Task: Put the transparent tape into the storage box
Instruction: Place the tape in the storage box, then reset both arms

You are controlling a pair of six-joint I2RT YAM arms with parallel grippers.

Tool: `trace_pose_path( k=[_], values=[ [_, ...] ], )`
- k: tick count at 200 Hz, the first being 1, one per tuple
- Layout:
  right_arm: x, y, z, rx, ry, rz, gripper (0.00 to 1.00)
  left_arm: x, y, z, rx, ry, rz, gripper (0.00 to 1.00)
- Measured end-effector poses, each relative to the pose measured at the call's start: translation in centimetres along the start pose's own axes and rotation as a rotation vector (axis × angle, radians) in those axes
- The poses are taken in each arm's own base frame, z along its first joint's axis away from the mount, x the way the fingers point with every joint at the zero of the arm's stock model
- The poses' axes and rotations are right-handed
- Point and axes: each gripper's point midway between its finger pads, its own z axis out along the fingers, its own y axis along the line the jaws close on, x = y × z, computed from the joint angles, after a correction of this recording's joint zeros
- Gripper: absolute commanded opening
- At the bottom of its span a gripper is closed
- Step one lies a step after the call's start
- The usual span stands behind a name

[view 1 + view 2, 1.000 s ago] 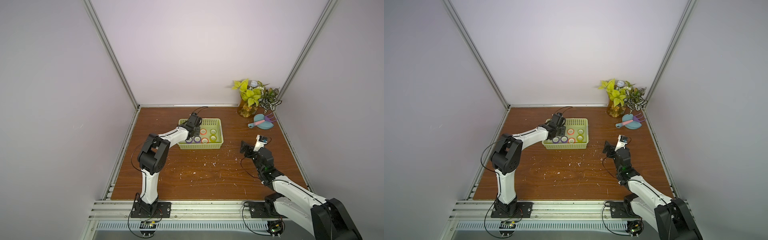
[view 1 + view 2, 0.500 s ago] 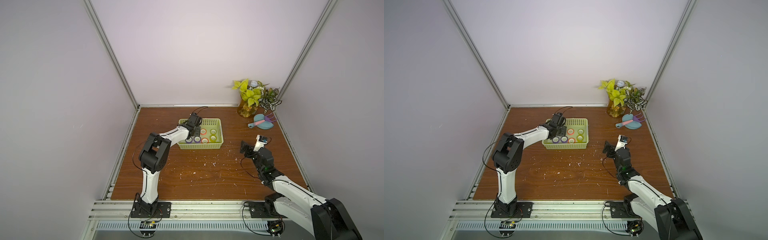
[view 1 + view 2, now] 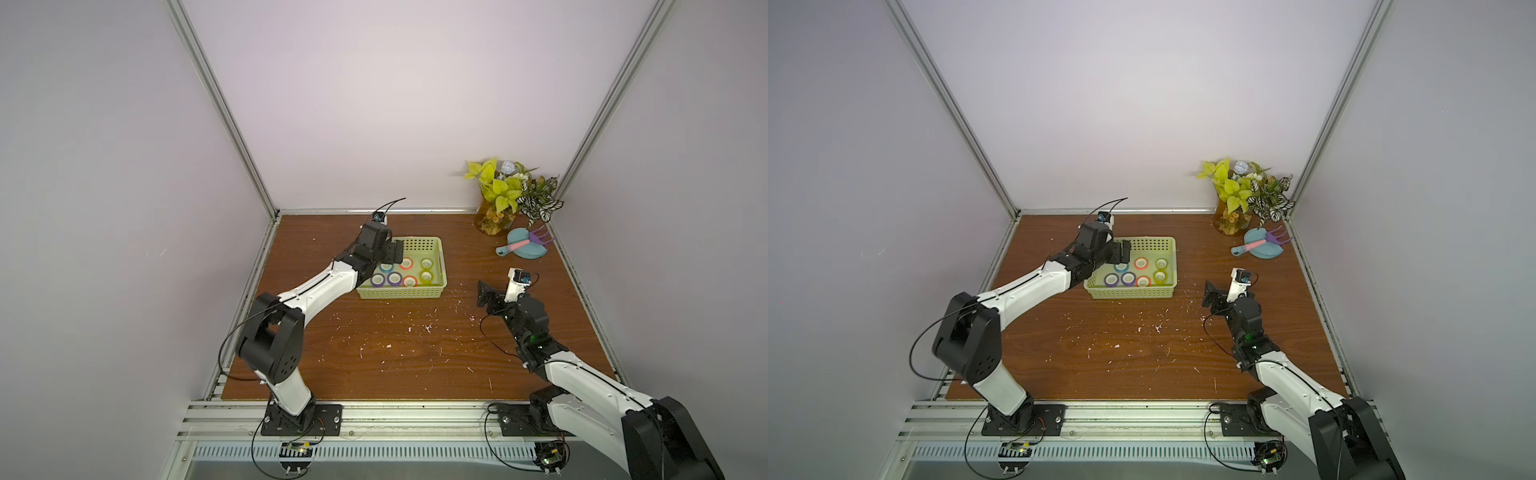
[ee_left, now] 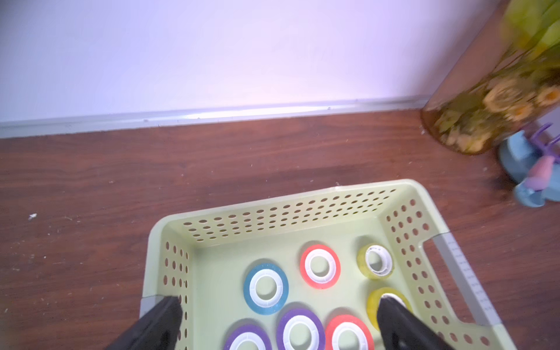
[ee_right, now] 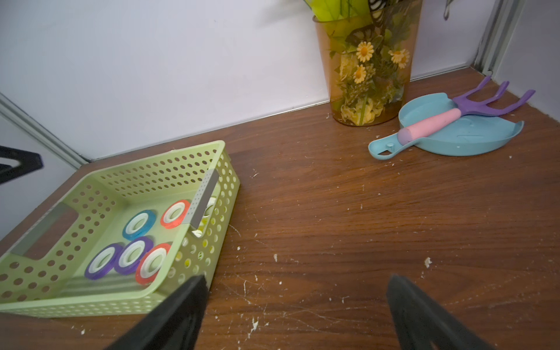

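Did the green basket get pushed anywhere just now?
No. The storage box sits just where it was, with the same gap from the flower vase.

Below the left gripper [image 4: 278,301], the storage box [image 4: 288,212] was matt, perforated pale-green plastic holding transparent tape [image 4: 249,281] of glossy see-through coloured film on white plastic cores; the table [image 4: 212,157] beyond was scuffed, wood-grained.

Looks like a robotics lab cell to me: bare pale walls [image 3: 415,104] framed in aluminium rails [image 3: 224,108], a scuffed wooden tabletop [image 3: 415,345], robot arms [image 3: 316,286] bolted to a slotted base rail [image 3: 415,419] along the frame's bottom.
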Motion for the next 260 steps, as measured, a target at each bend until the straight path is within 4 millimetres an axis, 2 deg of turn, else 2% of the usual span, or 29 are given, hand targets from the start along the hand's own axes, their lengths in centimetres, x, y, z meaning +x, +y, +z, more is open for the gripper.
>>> trace_pose_path(
  k=[55, 73, 107, 134, 157, 183, 216, 260],
  values=[
    [-0.3, 1.1, -0.3, -0.067, -0.017, -0.042, 0.99, 2.8, 3.3, -6.8, -0.003, -0.172, -0.036, 1.00],
    [-0.2, 1.3, -0.5, -0.081, -0.019, -0.056, 0.99, 2.9, 4.6, -8.7, -0.031, -0.233, -0.030, 1.00],
    [-0.2, 1.4, -1.3, -0.107, -0.048, -0.081, 0.99, 3.1, 6.8, -11.8, -0.109, -0.351, 0.007, 1.00],
    [-0.6, 1.4, -1.9, -0.110, -0.076, -0.101, 0.99, 4.6, 9.5, -13.7, -0.215, -0.441, 0.025, 1.00],
    [-1.4, 1.5, -2.2, -0.110, -0.107, -0.114, 0.99, 5.7, 11.3, -14.6, -0.292, -0.479, 0.037, 1.00],
    [-2.2, 0.9, -2.5, -0.073, -0.137, -0.123, 0.99, 5.3, 12.6, -15.1, -0.366, -0.510, 0.046, 1.00],
    [-1.5, -0.5, -2.4, 0.002, -0.105, -0.136, 0.99, 5.7, 14.1, -15.2, -0.424, -0.532, 0.050, 1.00],
    [-1.8, -2.1, -2.4, 0.104, -0.096, -0.166, 0.99, 7.6, 19.5, -15.6, -0.514, -0.550, -0.050, 1.00]
  ],
)
